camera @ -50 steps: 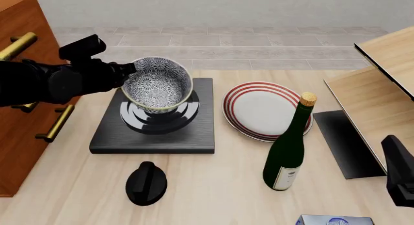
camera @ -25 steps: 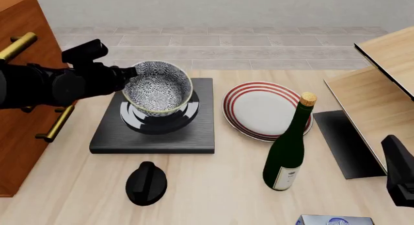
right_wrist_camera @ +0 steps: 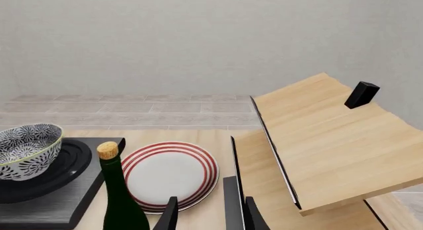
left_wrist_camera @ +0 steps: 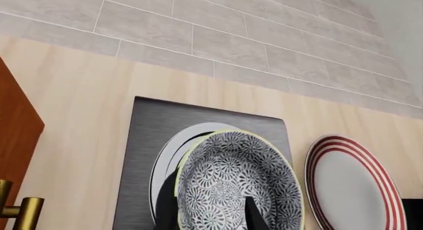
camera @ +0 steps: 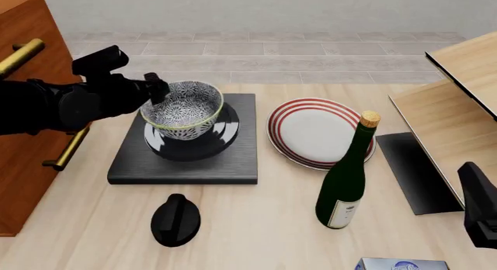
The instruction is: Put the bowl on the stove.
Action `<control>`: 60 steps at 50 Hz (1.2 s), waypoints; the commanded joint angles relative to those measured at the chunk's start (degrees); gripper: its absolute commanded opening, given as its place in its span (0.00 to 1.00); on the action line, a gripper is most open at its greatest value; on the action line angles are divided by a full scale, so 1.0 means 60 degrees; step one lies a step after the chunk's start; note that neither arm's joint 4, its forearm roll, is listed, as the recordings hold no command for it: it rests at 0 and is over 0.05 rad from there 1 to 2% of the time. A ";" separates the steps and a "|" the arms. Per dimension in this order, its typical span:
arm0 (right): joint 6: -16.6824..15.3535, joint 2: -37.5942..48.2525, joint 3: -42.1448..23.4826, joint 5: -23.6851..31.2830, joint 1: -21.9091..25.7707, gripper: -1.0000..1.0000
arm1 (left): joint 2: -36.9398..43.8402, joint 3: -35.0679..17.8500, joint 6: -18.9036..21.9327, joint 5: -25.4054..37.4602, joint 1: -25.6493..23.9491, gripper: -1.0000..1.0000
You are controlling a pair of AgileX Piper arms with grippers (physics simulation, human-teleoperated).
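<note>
On the tabletop's [camera: 256, 217] left side, the left end effector [camera: 153, 87] is open around the bowl's [camera: 181, 111] rim, one finger inside. Blue-flowered with a yellowish rim, the bowl is sitting tilted on the stove's [camera: 241, 159] ringed burner. The bottle's [camera: 346, 180] label is showing unreadable print. The right end effector's [right_wrist_camera: 206, 216] fingers are standing apart, holding nothing.

Blue-floral bowl [camera: 183, 112], matte-black stove [camera: 233, 156], seemingly green bottle [camera: 346, 180].
</note>
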 commanded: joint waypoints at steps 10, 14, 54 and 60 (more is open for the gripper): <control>0.0003 0.0000 0.0000 0.0001 0.0000 1.00 | -0.0368 -0.0020 0.0233 0.0070 0.0152 1.00; 0.0001 0.0001 0.0000 0.0002 -0.0001 1.00 | -0.0427 -0.0035 0.0272 0.0093 0.0206 1.00; 0.0002 0.0000 0.0000 0.0000 0.0001 1.00 | -0.1270 0.0213 -0.0002 0.0368 0.0119 1.00; -0.0002 0.0000 0.0000 0.0000 0.0000 1.00 | -0.1710 0.0310 -0.0127 0.0493 0.0098 1.00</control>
